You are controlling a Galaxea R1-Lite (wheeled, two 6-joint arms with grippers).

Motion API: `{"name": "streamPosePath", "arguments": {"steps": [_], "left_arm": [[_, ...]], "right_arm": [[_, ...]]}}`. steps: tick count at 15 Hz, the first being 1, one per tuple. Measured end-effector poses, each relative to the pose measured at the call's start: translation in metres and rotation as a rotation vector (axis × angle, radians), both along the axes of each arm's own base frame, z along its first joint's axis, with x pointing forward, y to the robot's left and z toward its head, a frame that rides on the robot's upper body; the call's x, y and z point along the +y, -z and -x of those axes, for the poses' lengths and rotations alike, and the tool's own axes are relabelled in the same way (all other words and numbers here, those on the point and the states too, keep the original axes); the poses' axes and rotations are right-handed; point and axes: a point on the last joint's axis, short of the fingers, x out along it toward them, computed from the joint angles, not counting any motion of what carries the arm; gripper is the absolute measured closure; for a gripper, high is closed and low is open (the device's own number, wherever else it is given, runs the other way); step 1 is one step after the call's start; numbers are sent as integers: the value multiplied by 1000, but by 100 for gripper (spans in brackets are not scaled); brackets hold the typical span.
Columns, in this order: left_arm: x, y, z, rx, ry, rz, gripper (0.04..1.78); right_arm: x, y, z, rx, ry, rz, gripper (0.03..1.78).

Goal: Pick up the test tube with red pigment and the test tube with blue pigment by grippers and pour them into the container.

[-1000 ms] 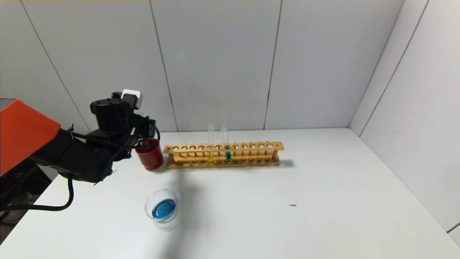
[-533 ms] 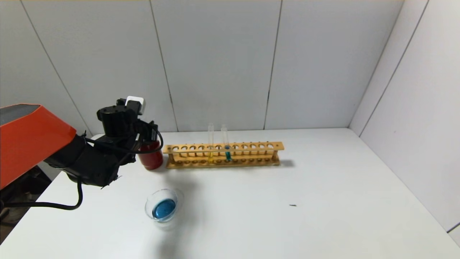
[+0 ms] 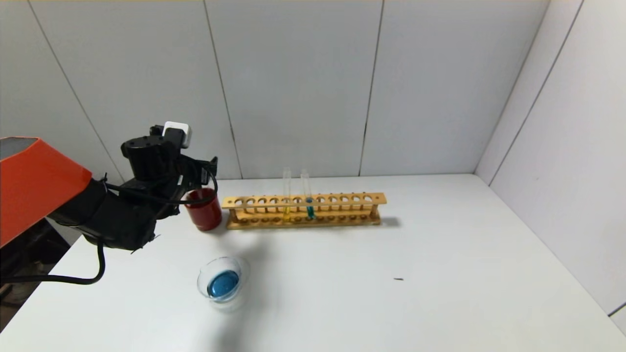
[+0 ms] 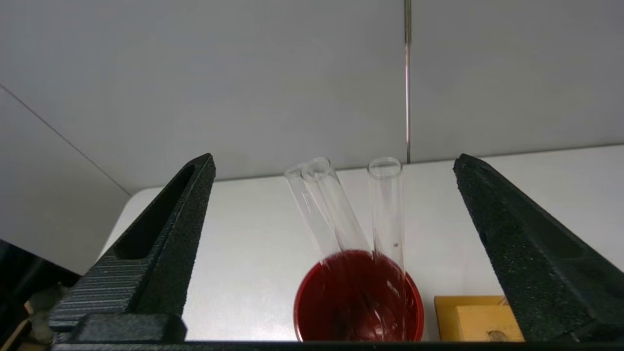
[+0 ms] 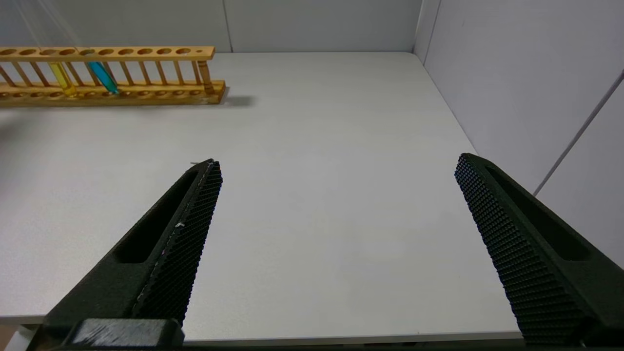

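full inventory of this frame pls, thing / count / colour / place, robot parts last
Table: 1, white, walled in by grey panels.
Tube rack: 1, wooden, far middle of the table.
Racked test tubes: 2, clear; yellow-liquid tube and blue-teal tube, side by side in the rack.
Cup: 1, dark red, just off the rack's left end.
Empty tubes: apparently 3, clear, standing in the cup; two overlap.
Container: 1, clear glass dish holding blue liquid, near side of the table, in front of the cup.
Dark speck: 1, right of the dish.
Left gripper: black, open, above the cup.
Right gripper: black, open, over bare table, right side.
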Motion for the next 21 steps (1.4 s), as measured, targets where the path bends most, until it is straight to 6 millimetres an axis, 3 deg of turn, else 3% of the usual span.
{"name": "streamPosePath", "arguments": {"steps": [3, 5, 7, 10, 16, 21], "left_arm": [[2, -33, 15, -74, 16, -24, 7], [5, -62, 37, -139, 13, -55, 7], [10, -88, 71, -200, 6, -72, 7], [24, -110, 148, -264, -17, -73, 7], [53, -98, 307, -414, -109, -55, 7], [58, -54, 392, -572, -132, 8, 7]], "right_arm": [[0, 0, 0, 0, 0, 0, 6], [0, 0, 0, 0, 0, 0, 6], [0, 0, 0, 0, 0, 0, 6], [0, 0, 0, 0, 0, 0, 6], [0, 0, 0, 0, 0, 0, 6], [0, 0, 0, 0, 0, 0, 6]]}}
